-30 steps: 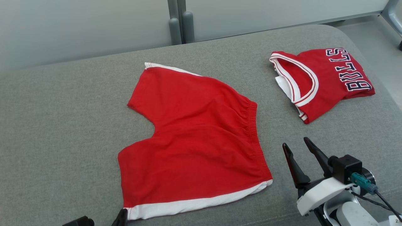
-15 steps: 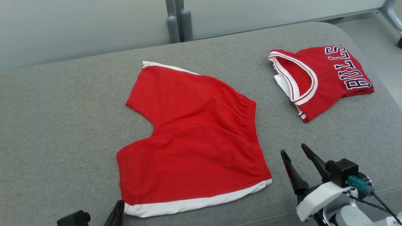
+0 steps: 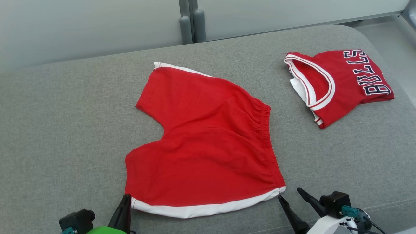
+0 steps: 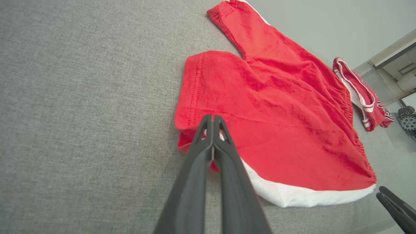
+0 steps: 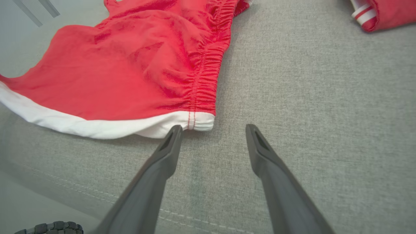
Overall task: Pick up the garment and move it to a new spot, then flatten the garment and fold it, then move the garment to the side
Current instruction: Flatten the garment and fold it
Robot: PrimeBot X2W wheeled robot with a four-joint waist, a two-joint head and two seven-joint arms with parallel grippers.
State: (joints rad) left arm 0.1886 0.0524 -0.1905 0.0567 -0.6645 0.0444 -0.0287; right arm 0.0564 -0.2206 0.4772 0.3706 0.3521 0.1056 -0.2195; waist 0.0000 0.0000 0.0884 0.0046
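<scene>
The garment, red shorts [image 3: 208, 146] with a white side stripe, lies spread flat on the grey cushion [image 3: 65, 130]. My left gripper [image 3: 127, 197] is at the near left hem corner. In the left wrist view its fingers [image 4: 213, 117] are pressed together on that corner of the shorts [image 4: 276, 130], whose edge is slightly lifted and tucked. My right gripper [image 3: 289, 193] stands open just in front of the near right corner by the elastic waistband. In the right wrist view the jaws [image 5: 213, 127] are wide apart, the left tip touching the white corner of the shorts [image 5: 136, 74].
A folded red jersey [image 3: 338, 84] with dark lettering lies at the cushion's far right, also seen as a red jersey [image 4: 360, 97] in the left wrist view. A pale wall and grey posts [image 3: 190, 22] stand behind. The cushion's front seam [image 5: 195, 217] runs just below the right gripper.
The left gripper has shut on the near left corner of the shorts. The right gripper has drawn back and left to the near right corner, still open. The head camera shifted slightly.
</scene>
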